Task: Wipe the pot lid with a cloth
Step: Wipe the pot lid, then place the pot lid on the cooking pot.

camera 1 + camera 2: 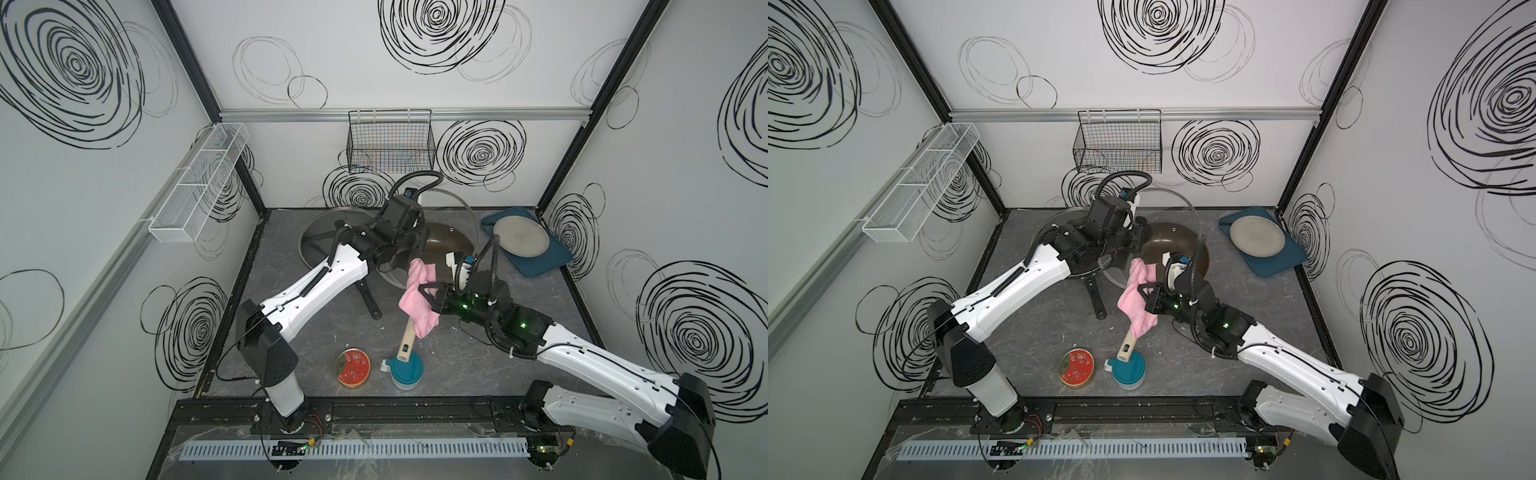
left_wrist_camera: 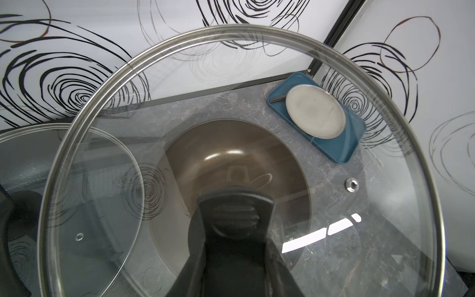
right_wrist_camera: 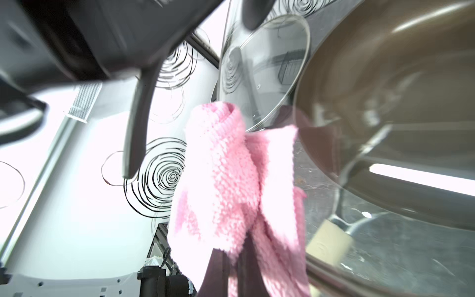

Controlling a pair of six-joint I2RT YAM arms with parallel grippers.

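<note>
The pot lid is clear glass with a steel rim. It is held tilted on edge above a brown pan. My left gripper is shut on the lid's black handle. The pink cloth hangs bunched from my right gripper, which is shut on it. The cloth's upper end reaches the lid's lower rim and seems to touch it.
A second glass lid covers a black-handled pan at back left. The brown pan's beige handle reaches over a teal container; beside it is a red tin. At back right, a blue tray holds a grey plate. Wire baskets hang on the walls.
</note>
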